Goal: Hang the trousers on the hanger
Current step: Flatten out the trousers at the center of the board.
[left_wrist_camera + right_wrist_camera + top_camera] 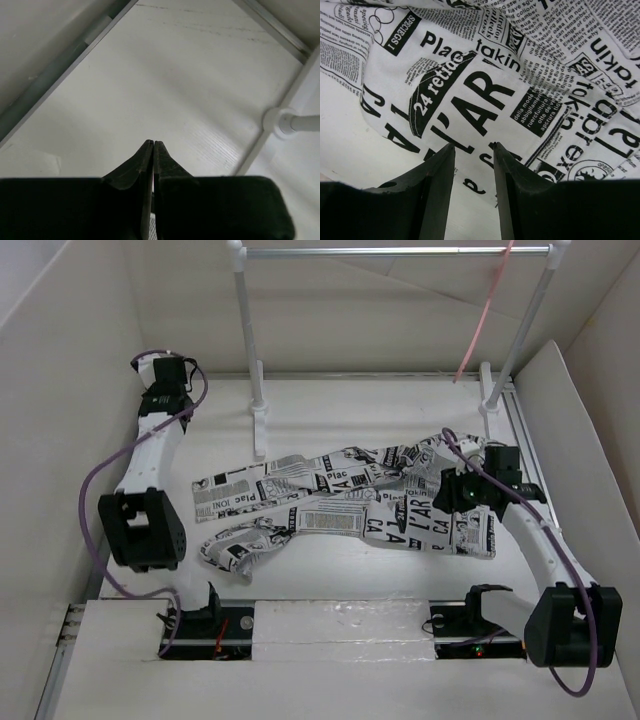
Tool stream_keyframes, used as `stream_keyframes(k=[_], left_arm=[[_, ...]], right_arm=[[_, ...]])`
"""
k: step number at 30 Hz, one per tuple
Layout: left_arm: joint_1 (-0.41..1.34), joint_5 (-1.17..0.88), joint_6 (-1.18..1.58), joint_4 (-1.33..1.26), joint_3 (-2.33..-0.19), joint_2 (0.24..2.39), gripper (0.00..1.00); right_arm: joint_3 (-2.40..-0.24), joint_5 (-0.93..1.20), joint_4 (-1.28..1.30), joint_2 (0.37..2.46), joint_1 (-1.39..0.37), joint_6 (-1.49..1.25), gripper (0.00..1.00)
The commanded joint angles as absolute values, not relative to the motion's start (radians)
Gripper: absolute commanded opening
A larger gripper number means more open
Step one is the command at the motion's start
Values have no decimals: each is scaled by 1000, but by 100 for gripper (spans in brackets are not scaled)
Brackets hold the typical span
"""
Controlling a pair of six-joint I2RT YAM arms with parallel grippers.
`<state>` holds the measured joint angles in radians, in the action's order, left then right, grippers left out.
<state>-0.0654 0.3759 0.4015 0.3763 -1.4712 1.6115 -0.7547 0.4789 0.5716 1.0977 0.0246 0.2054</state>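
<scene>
The newspaper-print trousers lie spread on the table, legs pointing left, waist at the right. My right gripper hovers over the waist end with its jaws open; the right wrist view shows the printed cloth just beyond the open fingertips, nothing between them. The pale pink hanger hangs from the rack's silver bar at the back right. My left gripper is far back left, away from the trousers, its jaws shut and empty.
A white-posted rack with a silver bar stands at the back, its feet on the table. White walls enclose the table on the left, back and right. A rail runs along the right side.
</scene>
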Motion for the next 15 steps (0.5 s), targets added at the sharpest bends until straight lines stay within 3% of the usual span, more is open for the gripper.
stream_keyframes(k=[1, 4, 6, 8, 9, 13, 15], left_arm=[[-98, 454, 448, 443, -1571, 1753, 0], [-132, 344, 465, 500, -1576, 1775, 0], [-85, 266, 442, 430, -1455, 1714, 0], [-58, 239, 457, 379, -1357, 1603, 29], [-58, 203, 495, 339, -1238, 1523, 50], [-81, 190, 525, 273, -999, 1392, 83], [-97, 164, 526, 284, -956, 1411, 84]], right_arm=[[-824, 425, 595, 1075, 15, 198, 43], [-844, 310, 641, 1065, 29, 206, 53], [-842, 355, 631, 1071, 63, 210, 57], [-847, 391, 629, 1101, 63, 212, 58], [-850, 431, 618, 1109, 63, 219, 57], [-821, 486, 609, 1085, 46, 225, 57], [-802, 463, 618, 1059, 31, 227, 57]])
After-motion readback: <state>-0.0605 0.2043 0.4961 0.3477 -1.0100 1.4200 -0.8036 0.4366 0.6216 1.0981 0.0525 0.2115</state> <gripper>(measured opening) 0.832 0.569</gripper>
